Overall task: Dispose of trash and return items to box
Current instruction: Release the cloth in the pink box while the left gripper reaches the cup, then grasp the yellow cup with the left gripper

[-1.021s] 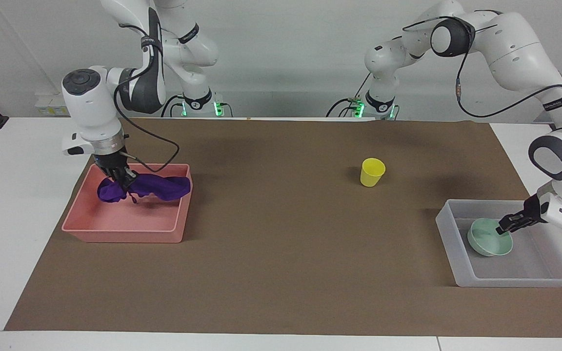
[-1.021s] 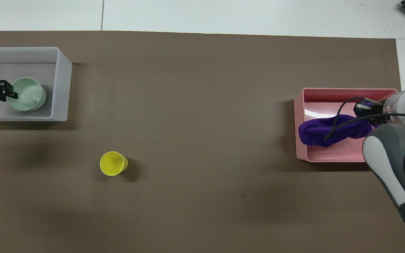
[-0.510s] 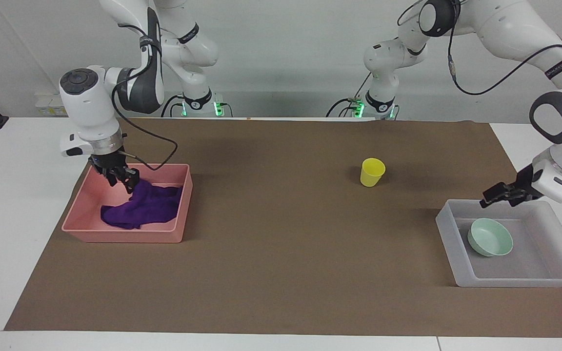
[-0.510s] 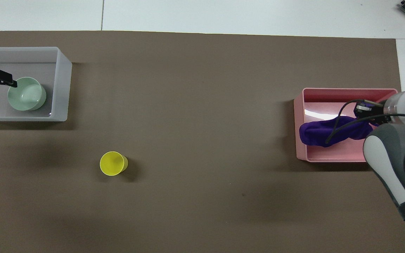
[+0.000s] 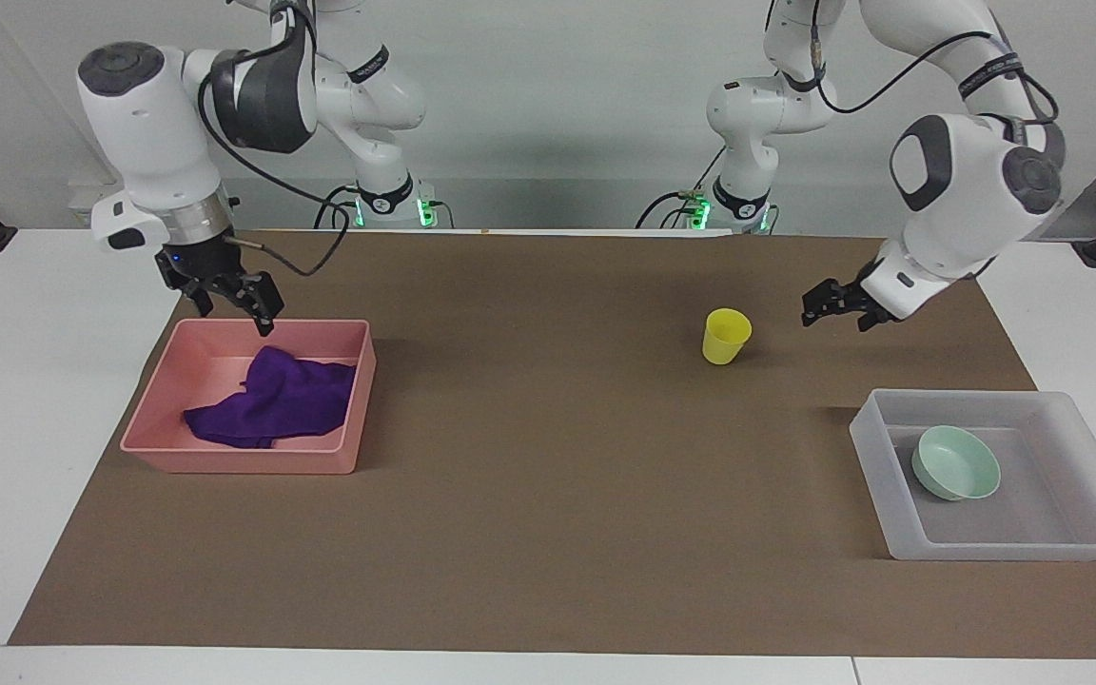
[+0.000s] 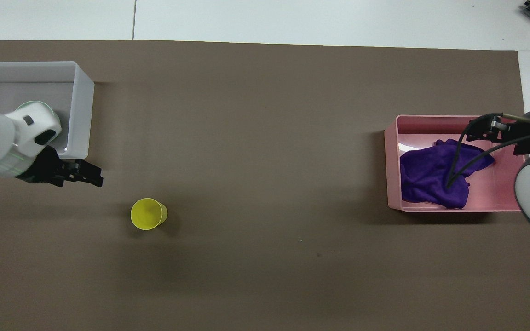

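1 item is left out: the yellow cup (image 5: 726, 336), upright on the brown mat (image 5: 548, 476) nearest the robots. It looks light, thin-walled and easy to tip; pinch 1 wall at the rim. The left gripper (image 5: 831, 306), fingers apart and empty, hovers beside it. The right gripper (image 5: 229, 297), also spread, hangs over the pink tray (image 5: 234, 455) holding the limp purple rag (image 5: 272, 404). The mint bowl (image 5: 955, 462) lies in the clear box (image 5: 986, 550).

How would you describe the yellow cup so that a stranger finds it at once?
Start from the brown mat that covers the table. The yellow cup stands alone on it, upright, nearer to the robots than the whitish tray. It is the only yellow thing, and it lies in no tray.
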Tool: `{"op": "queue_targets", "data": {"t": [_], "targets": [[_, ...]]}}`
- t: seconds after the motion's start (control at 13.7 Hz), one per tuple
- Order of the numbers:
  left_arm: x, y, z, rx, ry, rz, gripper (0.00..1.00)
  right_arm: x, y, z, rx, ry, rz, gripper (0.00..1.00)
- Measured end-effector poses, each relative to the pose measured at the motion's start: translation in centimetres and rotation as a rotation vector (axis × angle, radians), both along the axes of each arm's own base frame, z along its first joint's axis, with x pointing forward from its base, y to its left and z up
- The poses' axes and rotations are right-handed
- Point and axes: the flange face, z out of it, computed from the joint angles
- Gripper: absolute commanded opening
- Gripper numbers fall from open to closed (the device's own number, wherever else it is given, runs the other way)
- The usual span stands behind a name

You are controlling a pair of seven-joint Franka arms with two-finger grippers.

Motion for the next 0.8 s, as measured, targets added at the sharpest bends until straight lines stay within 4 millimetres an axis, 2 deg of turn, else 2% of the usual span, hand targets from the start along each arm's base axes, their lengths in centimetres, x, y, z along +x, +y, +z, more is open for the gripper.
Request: {"op": "queue_targets", "data": {"t": [0.15, 0.29, 0.36, 0.44, 0.66, 0.8], "targets": [[-2.9, -2.3, -4.1, -0.008, 0.003, -0.023, 1.0, -0.5, 2.3, 3.4, 0.008, 0.018, 0.031, 1.0], [-4.3, -3.2, -6.8, -0.002, 0.013, -0.037, 0.71, -1.0, 4.6, 6.1, 0.028, 0.034, 0.065, 1.0], [-4.6, -3.2, -7.6, 0.0, 0.011, -0.036, 0.51, -1.0, 5.6, 7.1, 0.033, 0.04, 0.083, 1.0], [-4.7, -3.2, -8.2, 0.002, 0.007, -0.029, 0.32, -0.8, 6.4, 7.6, 0.037, 0.042, 0.097, 1.0], [-4.4, -4.0, -9.3, 0.012, -0.001, 0.015, 0.0, -0.3, 7.4, 6.5, 0.042, 0.077, 0.115, 1.0], [-4.3, -4.3, -9.7, 0.013, 0.0, 0.037, 0.0, -0.2, 7.3, 6.1, 0.042, 0.087, 0.113, 1.0]]}}
